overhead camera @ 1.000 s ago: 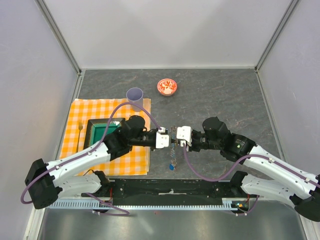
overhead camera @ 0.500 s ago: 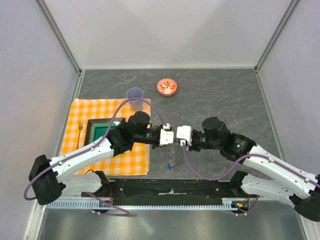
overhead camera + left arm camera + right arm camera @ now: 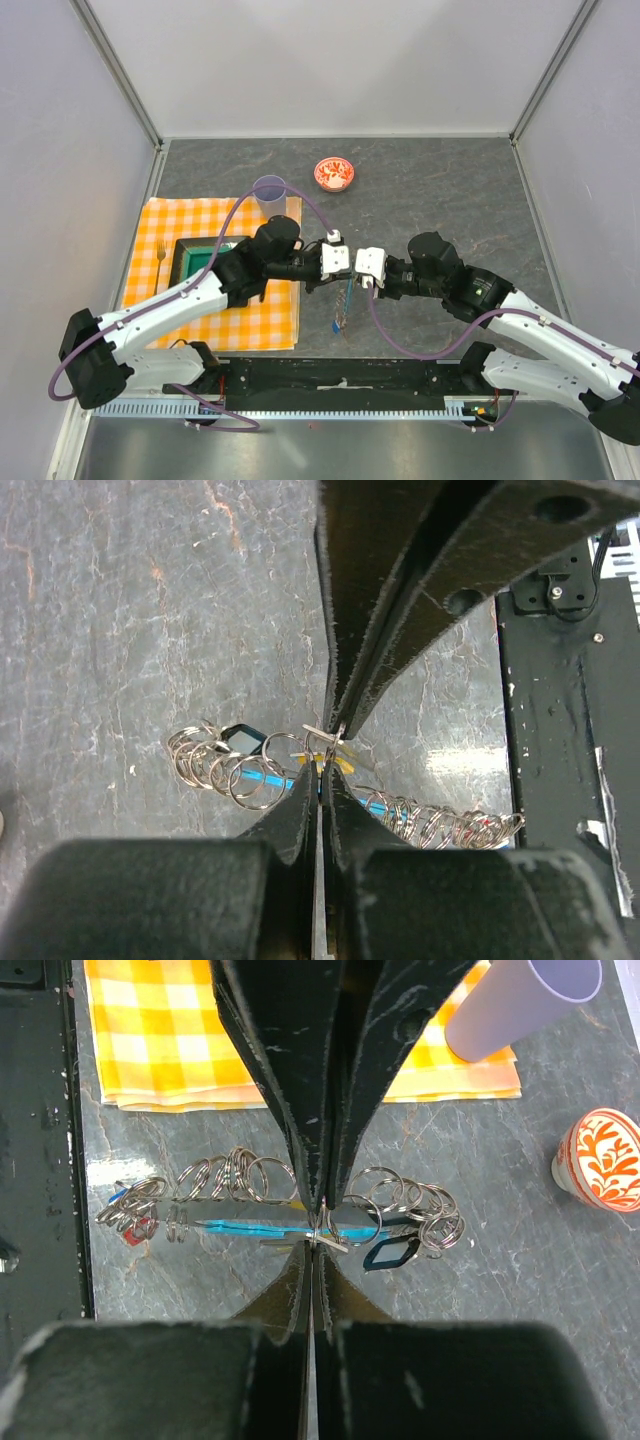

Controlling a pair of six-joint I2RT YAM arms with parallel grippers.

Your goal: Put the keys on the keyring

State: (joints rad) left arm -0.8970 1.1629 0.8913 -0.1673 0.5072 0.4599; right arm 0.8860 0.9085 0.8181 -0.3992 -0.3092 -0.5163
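Note:
My left gripper (image 3: 342, 268) and right gripper (image 3: 355, 272) meet tip to tip above the grey table. Both are shut on the thin wire of the keyring (image 3: 322, 1230), whose light-blue crescent (image 3: 258, 1227) runs across below the tips. In the left wrist view my left gripper (image 3: 322, 766) pinches the wire, and the right gripper's fingers (image 3: 400, 610) come in from above. The keys (image 3: 342, 308) hang under the grippers in a bunch with several small split rings (image 3: 235, 1175). A black tag (image 3: 390, 1252), a red tag (image 3: 135, 1228) and a yellow tag (image 3: 342, 765) show.
A yellow checked cloth (image 3: 170, 225) lies at the left with a green tray (image 3: 205, 262) and a fork (image 3: 160, 258) on it. A lilac cup (image 3: 269, 190) stands at the cloth's far corner. A small red patterned bowl (image 3: 334, 174) stands behind the grippers.
My left gripper has moved only slightly, and its tips still meet the right gripper's. The hanging bunch of keys has shifted slightly. The right arm has barely moved.

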